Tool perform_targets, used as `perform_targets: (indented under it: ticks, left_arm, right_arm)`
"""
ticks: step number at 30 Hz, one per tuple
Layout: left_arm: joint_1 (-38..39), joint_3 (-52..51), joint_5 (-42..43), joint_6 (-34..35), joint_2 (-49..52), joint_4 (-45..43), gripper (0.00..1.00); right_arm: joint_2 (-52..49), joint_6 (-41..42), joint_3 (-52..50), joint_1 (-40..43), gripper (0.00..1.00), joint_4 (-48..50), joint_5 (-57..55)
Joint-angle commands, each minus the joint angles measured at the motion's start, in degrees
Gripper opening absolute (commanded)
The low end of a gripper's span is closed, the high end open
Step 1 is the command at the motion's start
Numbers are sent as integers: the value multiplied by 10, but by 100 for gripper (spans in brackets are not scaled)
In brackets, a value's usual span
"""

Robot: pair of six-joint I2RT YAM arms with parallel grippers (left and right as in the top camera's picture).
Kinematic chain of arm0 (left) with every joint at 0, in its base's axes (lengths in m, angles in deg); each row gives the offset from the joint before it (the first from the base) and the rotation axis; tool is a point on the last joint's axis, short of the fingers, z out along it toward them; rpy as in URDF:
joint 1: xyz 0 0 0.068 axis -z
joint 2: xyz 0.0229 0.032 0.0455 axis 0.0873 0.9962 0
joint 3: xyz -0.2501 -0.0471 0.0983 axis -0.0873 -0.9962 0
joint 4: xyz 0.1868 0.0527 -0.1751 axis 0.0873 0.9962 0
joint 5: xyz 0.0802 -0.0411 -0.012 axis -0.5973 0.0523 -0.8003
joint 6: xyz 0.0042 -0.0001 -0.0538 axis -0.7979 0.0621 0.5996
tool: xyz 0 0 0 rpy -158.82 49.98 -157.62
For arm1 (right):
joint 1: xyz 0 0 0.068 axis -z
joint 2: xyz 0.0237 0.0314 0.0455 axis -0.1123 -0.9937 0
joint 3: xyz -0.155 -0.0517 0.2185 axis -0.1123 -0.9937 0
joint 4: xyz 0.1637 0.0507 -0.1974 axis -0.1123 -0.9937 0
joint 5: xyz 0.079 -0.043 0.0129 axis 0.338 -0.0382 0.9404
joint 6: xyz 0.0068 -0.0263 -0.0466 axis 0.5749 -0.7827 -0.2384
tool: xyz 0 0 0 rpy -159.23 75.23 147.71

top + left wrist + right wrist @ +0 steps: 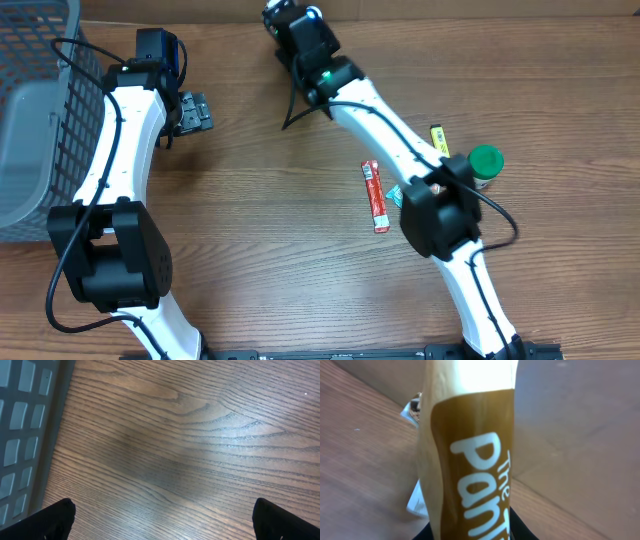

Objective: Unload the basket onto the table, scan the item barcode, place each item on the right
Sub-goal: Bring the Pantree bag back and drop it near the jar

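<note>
Currently: presentation step. Right tool (283, 18) is clamped narrow on the brown packet (470, 455), which stands up from its jaws with the lettered face toward the wrist camera; no barcode shows. Left tool (193, 112) gapes wide, empty. Next, probably: carry the packet away and let it go.

Legible print appears on one item only. The tan packet (470, 450) carries a brown panel with white lettering, turned sideways so that it runs from 12 o'clock toward 6 o'clock in the right wrist view.

- Small word, on the 3 o'clock side of the panel: "The".
- Large word, on the 9 o'clock side: begins "Pan", then is cut off by the frame edge at 6 o'clock.

In the overhead view, print on the red stick (374, 196) and the yellow stick (439, 139) is too small to read.
</note>
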Motion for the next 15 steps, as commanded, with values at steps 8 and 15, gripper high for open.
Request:
perform_targets:
  ticks: [8, 15]
  left_arm:
    - [3, 10, -8, 2, 0, -2, 100]
    - [3, 10, -8, 2, 0, -2, 100]
  right_arm:
    - [170, 128, 9, 75, 5, -377, 315]
    - [166, 128, -29, 111, 24, -574, 390]
